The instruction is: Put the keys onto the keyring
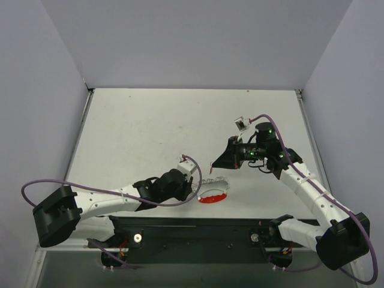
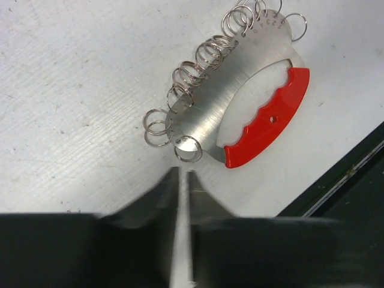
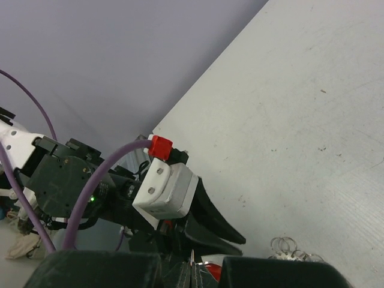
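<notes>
A: Keyring [image 2: 240, 90]: steel crescent plate w/ red grip arc. A row of small split rings [image 2: 198, 60] is hung along the outer edge. It is laid flat on the table [image 1: 150, 120], near the front edge and between the two arms, prob. so both grippers are given reach.

B: Left gripper [image 2: 182, 174]?

A: Pointed at the plate's lower end, tips just short of the nearest split ring, not touching. Fingers are pressed nearly together, w/ only a thin slit between. Nothing is seen in it. Judged: lined up to steady the plate.

B: Right gripper [image 3: 191, 270]?

A: Poised at the keyring's far side, tilted down toward it. Fingers are clenched. A thin silver sliver [image 3: 191, 258] is seen poking from between them. Poss. the key's shaft, too small to confirm. No red-headed key is seen elsewhere.

B: Markings?

A: Stamped digits [image 2: 268, 24] at the plate's far end, approx. "1 2 3 4"; rest illegible. No brand is seen.
</notes>
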`<state>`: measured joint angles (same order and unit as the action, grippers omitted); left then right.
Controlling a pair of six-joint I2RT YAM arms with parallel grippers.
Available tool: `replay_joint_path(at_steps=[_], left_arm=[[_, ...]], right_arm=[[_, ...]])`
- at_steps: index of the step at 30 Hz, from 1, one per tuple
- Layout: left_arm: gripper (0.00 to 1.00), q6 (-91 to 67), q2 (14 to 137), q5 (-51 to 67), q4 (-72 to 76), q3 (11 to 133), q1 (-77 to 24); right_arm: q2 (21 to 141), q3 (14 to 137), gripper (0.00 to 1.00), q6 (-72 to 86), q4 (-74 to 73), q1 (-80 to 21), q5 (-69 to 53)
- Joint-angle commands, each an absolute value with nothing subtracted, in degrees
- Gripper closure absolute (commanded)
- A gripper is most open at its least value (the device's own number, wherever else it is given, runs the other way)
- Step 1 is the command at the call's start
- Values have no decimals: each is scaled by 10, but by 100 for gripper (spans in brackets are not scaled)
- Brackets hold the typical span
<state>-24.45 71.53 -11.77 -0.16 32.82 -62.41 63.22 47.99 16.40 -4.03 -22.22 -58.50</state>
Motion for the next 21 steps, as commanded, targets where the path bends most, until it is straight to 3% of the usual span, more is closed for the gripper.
replay_joint_path(at_steps=[1, 3, 6, 7, 10, 15, 21], left_arm=[[55, -229, 735, -105, -25, 354, -624], [45, -229, 761, -107, -42, 375, -627], [39, -236, 791, -115, -55, 409, -638], [31, -237, 800, -117, -64, 425, -638], [27, -243, 839, -150, -90, 451, -647], [27, -246, 890, -164, -96, 483, -652], [38, -258, 930, -188, -136, 515, -656]], right_arm=[[626, 475, 100, 163, -18, -222, -587], [621, 473, 100, 168, -18, -217, -571], [606, 465, 100, 179, -18, -200, -539], [602, 463, 100, 182, -18, -194, -532], [589, 451, 100, 196, -15, -161, -517], [581, 438, 100, 210, -9, -125, -523], [580, 432, 100, 215, -5, -117, -528]])
